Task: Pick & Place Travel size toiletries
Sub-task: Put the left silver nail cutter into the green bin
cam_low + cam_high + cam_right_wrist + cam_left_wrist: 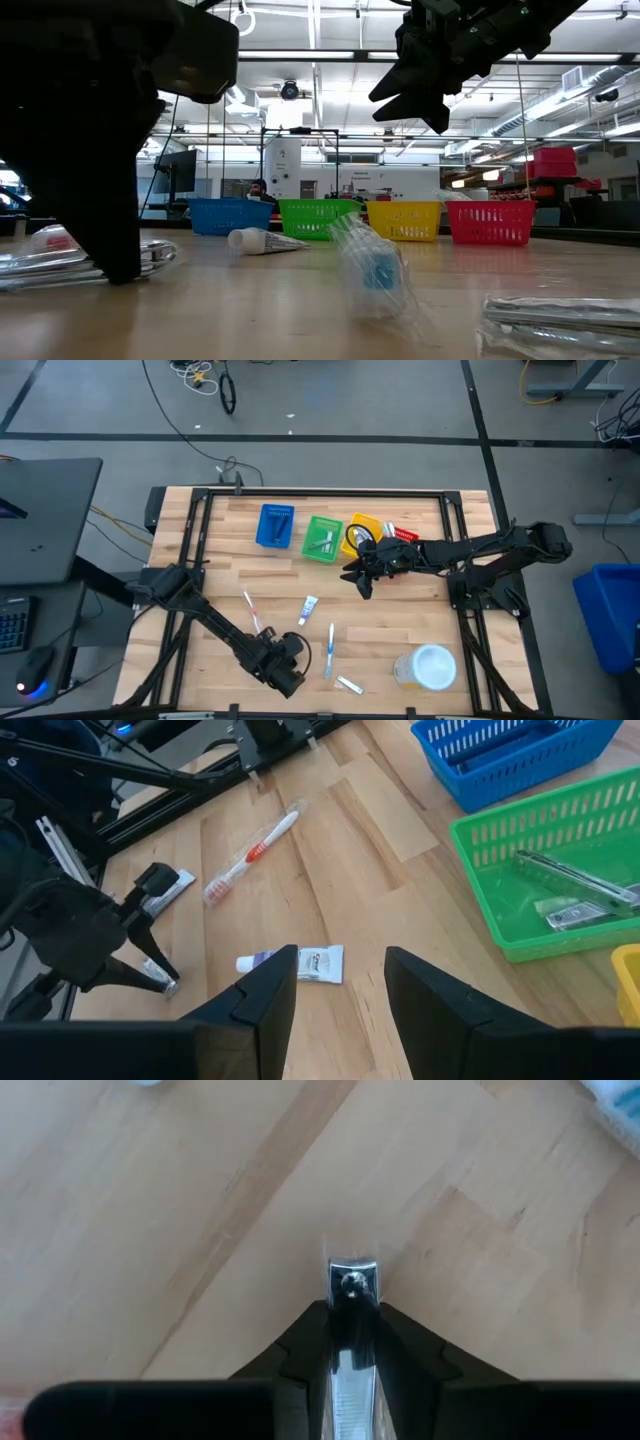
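Observation:
My left gripper (pixel 285 672) is near the table's near edge, shut on a silver nail clipper (pixel 351 1280). My right gripper (pixel 360 578) hangs open and raised in front of the green and yellow baskets. Below and ahead of its fingers (pixel 340 965), a small white tube (pixel 300 963) lies flat. A red-and-white toothbrush (pixel 250 855) lies left of the tube. A blue toothbrush in clear wrap (pixel 330 648) and a small wrapped item (pixel 349 684) lie on the near part of the table. My left gripper pinches the nail clipper between its two fingers (pixel 305 1330), which lie along the clipper's sides. The riveted end (pixel 351 1276) sticks out past the fingertips. The fingers point steeply down at the wood; whether that end touches the table, I cannot tell.
Blue (pixel 275 525), green (pixel 322 538), yellow (pixel 362 530) and red (pixel 398 532) baskets stand in a row at the far side. The green one holds metal and wrapped items (pixel 560 885). A round translucent container (pixel 430 665) sits at the near right. Bare wood shows mid-table.

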You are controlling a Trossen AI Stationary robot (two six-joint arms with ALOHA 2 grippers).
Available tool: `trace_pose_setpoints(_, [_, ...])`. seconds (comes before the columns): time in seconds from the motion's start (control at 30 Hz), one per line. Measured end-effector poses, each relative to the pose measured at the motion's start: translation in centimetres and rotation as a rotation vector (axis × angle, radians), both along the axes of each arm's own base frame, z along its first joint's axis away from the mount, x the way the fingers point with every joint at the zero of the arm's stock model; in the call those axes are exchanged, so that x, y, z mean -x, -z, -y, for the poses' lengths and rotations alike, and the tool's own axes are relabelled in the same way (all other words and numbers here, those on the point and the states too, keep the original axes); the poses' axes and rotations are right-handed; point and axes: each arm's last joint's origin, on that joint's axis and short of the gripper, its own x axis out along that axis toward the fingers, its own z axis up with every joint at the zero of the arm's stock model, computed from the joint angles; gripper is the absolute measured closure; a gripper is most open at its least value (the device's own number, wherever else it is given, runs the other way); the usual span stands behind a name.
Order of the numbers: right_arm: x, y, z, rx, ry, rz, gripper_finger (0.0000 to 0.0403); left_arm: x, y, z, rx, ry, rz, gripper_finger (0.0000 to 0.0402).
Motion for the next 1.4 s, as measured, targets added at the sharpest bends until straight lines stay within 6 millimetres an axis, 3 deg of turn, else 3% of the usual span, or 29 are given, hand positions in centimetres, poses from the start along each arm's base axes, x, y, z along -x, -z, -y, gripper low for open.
trace_pose_setpoints(0.13, [0.0, 0.0, -0.1, -0.037, -0.013, -0.002, 0.0243, -0.7, -0.3, -1.2, -0.001, -0.023, -0.001, 0.0333])
trace_pose_setpoints(0.23, [0.0, 0.0, -0.2, -0.053, -0.041, -0.002, 0.0243, -1.1, -2.0, -3.1, -0.065, -0.052, 0.031, 0.0337])
trace_pose_setpoints(0.43, [0.3, 0.4, -0.3, -0.075, -0.094, -0.057, 0.0244, -0.8, -6.9, -8.6, -0.219, -0.168, 0.070, 0.0329])
trace_pose_setpoints(0.6, [1.1, 1.5, 0.0, -0.015, -0.137, -0.184, 0.0243, -2.2, -9.1, -13.9, -0.318, -0.155, 0.091, 0.0332])
trace_pose_setpoints(0.8, [1.8, 2.2, 0.4, 0.144, -0.142, -0.294, 0.0244, -4.8, -9.3, -19.8, -0.342, -0.119, 0.135, 0.0328])
trace_pose_setpoints(1.07, [1.3, 1.7, 0.6, 0.316, -0.186, -0.225, 0.0243, -6.3, -9.6, -26.3, -0.363, -0.100, 0.193, 0.0329])
trace_pose_setpoints(1.2, [1.0, 1.3, 0.6, 0.331, -0.184, -0.171, 0.0242, -6.3, -9.8, -28.8, -0.344, -0.114, 0.209, 0.0328])
trace_pose_setpoints(1.4, [0.8, 1.1, 0.6, 0.325, -0.174, -0.146, 0.0242, -7.8, -7.0, -31.0, -0.341, -0.082, 0.199, 0.0327])
